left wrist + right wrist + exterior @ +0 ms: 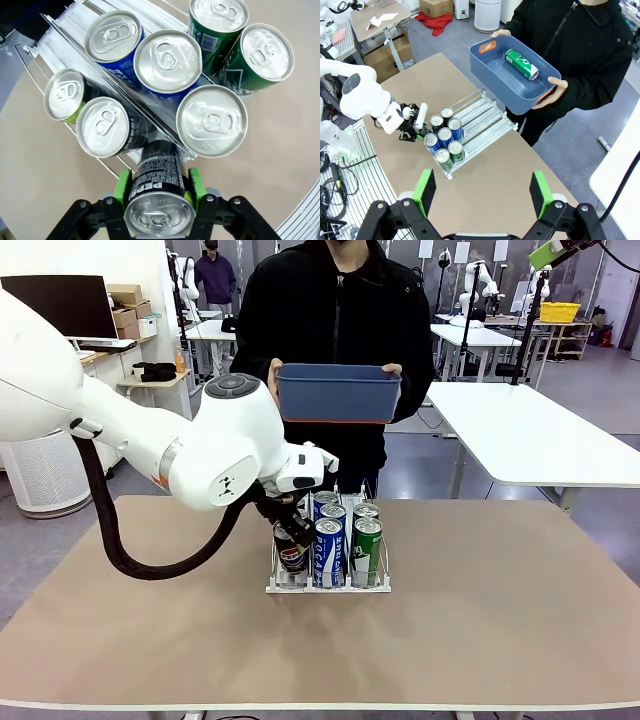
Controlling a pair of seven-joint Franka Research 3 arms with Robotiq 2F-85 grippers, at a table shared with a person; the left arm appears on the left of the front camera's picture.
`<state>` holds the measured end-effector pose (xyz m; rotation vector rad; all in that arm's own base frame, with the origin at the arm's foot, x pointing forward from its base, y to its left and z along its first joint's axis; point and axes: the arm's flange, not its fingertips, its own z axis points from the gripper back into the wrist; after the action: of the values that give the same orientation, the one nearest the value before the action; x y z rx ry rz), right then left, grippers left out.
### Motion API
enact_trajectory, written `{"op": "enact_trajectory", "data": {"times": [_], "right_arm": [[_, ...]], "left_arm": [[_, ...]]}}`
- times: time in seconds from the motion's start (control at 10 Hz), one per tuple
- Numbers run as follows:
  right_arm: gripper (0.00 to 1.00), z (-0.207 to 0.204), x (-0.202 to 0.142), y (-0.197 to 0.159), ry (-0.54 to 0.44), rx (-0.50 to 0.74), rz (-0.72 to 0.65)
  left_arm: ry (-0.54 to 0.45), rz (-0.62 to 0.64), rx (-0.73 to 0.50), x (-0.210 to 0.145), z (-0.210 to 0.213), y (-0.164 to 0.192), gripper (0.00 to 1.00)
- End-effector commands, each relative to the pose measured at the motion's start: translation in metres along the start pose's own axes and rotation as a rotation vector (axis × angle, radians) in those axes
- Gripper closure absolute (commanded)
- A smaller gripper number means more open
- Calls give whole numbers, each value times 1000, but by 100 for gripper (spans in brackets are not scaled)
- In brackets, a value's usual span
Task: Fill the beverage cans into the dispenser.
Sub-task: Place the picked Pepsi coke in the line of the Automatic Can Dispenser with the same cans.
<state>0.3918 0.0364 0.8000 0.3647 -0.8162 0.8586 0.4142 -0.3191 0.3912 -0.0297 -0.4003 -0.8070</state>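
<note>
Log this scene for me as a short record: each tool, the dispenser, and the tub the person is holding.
Left tool: shut on a black Pepsi can, at the dispenser's front end
Right tool: open, empty, above the table
Dispenser: seven cans standing, including three blue cans in the middle lane and two green cans in an outer lane
Blue tub: held in the person's hands, one green can lying inside

In the front view the dispenser (328,585) sits mid-frame on the table (500,620). Three beverage cans (330,540) stand in its middle lane, two in the right lane and two in the left. A Pepsi can (159,195), between the left gripper's (159,186) pads, is at the left lane's near end. Behind, at upper centre, a person (340,320) holds a tub (338,392) with one can (521,64) lying in it.
</note>
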Motion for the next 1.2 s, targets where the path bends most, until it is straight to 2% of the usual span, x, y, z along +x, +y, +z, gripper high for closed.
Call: {"op": "enact_trajectory", "data": {"times": [0.0, 0.3, 0.5, 0.8, 0.9, 1.0, 1.1], "right_arm": [[0, 0, 0, 0, 0, 1, -2], [0, 0, 0, 0, 0, 1, -2], [0, 0, 0, 0, 0, 1, -2], [0, 0, 0, 0, 0, 1, -2], [0, 0, 0, 0, 0, 1, -2], [0, 0, 0, 0, 0, 1, -2], [0, 0, 0, 0, 0, 1, -2]], "left_arm": [[6, 1, 6, 10, 0, 4, 42], [9, 1, -5, 1, -4, 1, 42], [50, 23, -56, 8, -11, 14, 42], [93, 38, -57, 11, -18, 21, 42], [105, 40, -75, 12, -22, 19, 40], [113, 34, -118, 11, -25, 21, 25], [100, 27, -122, 10, -22, 22, 20]]}}
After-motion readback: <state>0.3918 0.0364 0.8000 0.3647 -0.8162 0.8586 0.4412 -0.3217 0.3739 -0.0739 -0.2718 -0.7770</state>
